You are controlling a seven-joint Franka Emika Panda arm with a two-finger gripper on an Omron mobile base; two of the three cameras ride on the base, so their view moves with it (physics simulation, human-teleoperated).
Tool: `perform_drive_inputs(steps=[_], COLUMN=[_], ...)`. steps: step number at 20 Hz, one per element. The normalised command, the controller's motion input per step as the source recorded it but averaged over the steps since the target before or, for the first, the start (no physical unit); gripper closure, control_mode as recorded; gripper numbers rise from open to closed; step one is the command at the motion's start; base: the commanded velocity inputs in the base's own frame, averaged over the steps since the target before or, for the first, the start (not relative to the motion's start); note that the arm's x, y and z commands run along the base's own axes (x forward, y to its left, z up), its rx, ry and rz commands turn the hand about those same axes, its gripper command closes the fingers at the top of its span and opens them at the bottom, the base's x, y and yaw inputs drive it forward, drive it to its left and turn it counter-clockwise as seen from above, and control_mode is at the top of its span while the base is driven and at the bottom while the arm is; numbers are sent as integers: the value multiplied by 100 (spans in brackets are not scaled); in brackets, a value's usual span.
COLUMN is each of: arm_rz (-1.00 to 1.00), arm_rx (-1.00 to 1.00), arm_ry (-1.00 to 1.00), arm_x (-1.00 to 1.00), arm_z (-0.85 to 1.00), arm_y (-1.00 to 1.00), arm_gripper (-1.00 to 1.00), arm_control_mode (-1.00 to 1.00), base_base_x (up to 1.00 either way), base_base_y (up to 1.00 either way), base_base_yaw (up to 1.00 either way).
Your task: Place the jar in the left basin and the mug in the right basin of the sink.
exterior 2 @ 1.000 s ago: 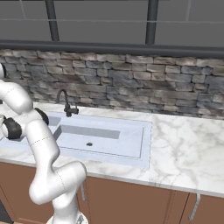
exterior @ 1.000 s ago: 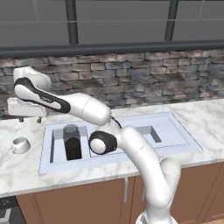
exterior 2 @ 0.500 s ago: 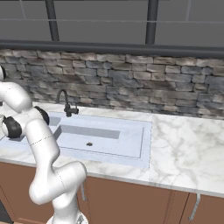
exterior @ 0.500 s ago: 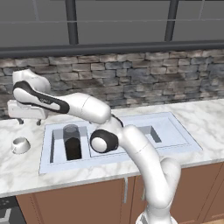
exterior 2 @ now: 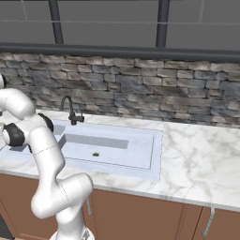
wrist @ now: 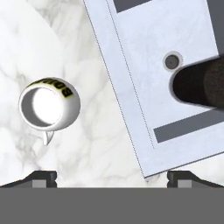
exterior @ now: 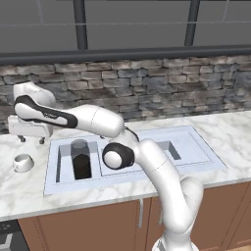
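A tall dark jar [exterior: 81,160] stands in the left basin [exterior: 65,153]. A white mug [wrist: 49,104] sits on the marble worktop [wrist: 100,144] under the open, empty claw [wrist: 112,177].

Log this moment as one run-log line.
jar: upright in left basin | mug: on counter beside sink, not yet moved | gripper: open, empty, above counter near mug

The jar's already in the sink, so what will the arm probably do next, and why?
Probably shift sideways and lower over the mug. The jar already stands in the left basin, while the mug sits on the counter beside the sink, off-centre from the open, empty hand.
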Motion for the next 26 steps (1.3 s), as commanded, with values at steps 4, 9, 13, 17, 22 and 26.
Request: perform_drive_inputs(steps=[4,9,13,17,22,26], arm_rz=[-2,-2,-2,-1,-1,-1], arm_rx=[0,0,-1,-1,-2,-2], arm_ry=[0,0,0,0,-1,-1], arm_x=[0,0,2,0,0,1], arm_z=[-14,-14,-9,-15,-19,-18], arm_y=[6,4,1,2,3,6], arm_gripper=[-100,-100,-100,-100,-100,-100], arm_control_mode=[-100,-100,-100,-100,-100,-100], base_base_x=[0,0,0,0,0,0], base_base_y=[0,0,0,0,0,0], base_base_yaw=[0,0,0,0,0,0])
